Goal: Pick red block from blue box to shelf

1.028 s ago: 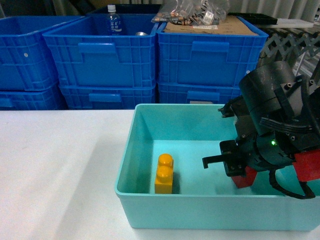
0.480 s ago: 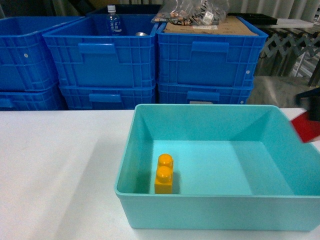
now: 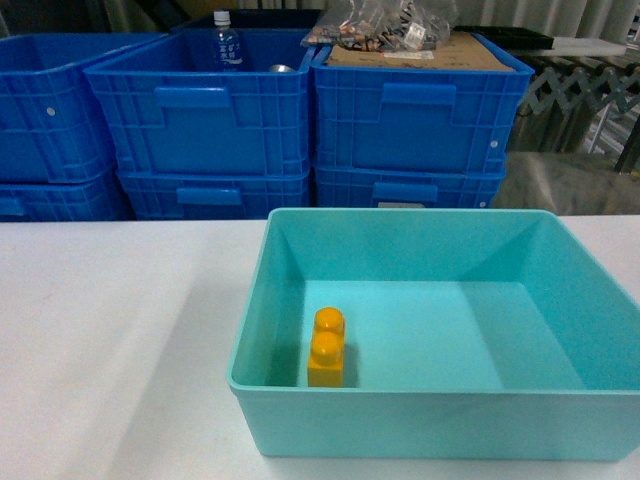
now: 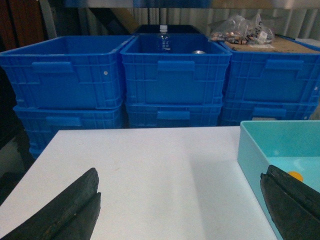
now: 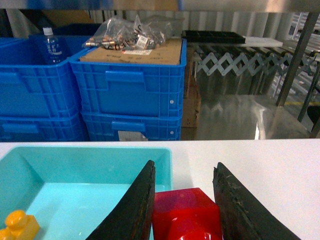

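Observation:
In the right wrist view my right gripper [image 5: 184, 170] is shut on the red block [image 5: 187, 217], which sits wedged between the two dark fingers, above the right rim of the blue box [image 5: 167, 165]. The head view shows the blue box [image 3: 250, 340] on the white table with only a yellow-orange two-stud brick [image 3: 326, 347] inside; neither gripper nor the red block appears there. My left gripper [image 4: 180, 187] is open over the bare table left of the box [image 4: 247, 150], nothing between its fingers. Shelf uprights [image 5: 294, 55] and a steel tier [image 5: 235, 115] show at the right in the right wrist view.
Dark blue ribbed crates [image 3: 210, 110] are stacked behind the table; one holds a water bottle [image 3: 226, 42], another cardboard with bagged parts [image 3: 385, 25]. A grey expanding lattice [image 5: 240, 62] lies behind the right crates. White tabletop [image 3: 110, 330] spreads left of the box.
The right arm lifted the red block out of the box and swung off to the right, leaving the head view. The yellow-orange brick stayed put.

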Available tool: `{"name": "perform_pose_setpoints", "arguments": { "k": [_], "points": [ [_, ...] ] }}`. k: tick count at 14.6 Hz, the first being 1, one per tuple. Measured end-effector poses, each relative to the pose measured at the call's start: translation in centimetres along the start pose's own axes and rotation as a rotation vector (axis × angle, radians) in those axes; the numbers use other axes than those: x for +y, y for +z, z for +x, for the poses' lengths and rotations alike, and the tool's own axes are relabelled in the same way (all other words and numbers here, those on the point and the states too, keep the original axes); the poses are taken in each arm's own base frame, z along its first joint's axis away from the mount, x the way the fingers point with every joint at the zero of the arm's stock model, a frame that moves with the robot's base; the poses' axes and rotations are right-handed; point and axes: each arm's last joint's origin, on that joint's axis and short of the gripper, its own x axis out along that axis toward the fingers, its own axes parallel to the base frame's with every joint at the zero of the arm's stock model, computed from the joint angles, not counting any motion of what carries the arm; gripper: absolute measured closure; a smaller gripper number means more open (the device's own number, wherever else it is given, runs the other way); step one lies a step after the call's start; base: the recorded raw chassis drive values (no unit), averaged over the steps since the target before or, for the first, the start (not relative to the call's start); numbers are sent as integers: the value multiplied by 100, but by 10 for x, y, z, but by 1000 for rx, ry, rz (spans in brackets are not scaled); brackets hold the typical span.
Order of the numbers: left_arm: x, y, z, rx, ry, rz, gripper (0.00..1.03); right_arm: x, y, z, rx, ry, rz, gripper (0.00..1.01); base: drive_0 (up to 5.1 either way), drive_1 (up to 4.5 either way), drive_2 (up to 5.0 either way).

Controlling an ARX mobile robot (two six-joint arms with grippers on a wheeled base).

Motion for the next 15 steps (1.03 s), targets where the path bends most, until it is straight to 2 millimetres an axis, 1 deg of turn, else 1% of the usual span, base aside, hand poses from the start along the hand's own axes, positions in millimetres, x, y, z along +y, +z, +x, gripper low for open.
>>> {"name": "perform_pose_setpoints", "arguments": {
  "k": [1, 3, 5, 6, 9, 11, 12, 13, 15],
  "points": [
    [0, 0, 0, 0, 0, 0, 5, -3, 0, -7, -20, 2, 3, 72, 0, 0, 0],
    [0, 0, 0, 0, 0, 0, 5, -8, -15, -20, 13, 7, -2, 72, 0, 0, 0],
    [0, 0, 0, 0, 0, 0, 5, -14, -17, -24, 13, 18, -2, 72, 0, 0, 0],
    [0, 0, 0, 0, 1, 0, 5, -21, -17, -29, -2, -10, -1, 72, 0, 0, 0],
    [0, 0, 0, 0, 0, 0, 5, -20, -24, -40, 6, 6, -3, 72, 0, 0, 0],
    [0, 0, 0, 0, 0, 0, 5, -20, -25, -47, -12, 7, -3, 72, 0, 0, 0],
    [0, 0, 0, 0, 0, 0, 5, -20, -30, -49, -26, 7, -5, 72, 0, 0, 0],
    [0, 0, 0, 0, 0, 0, 5, -20, -32, -50, -5, 7, -6, 73, 0, 0, 0],
    [0, 0, 0, 0, 0, 0, 5, -20, -30, -56, -22, 7, -6, 73, 0, 0, 0]
  ]
}}
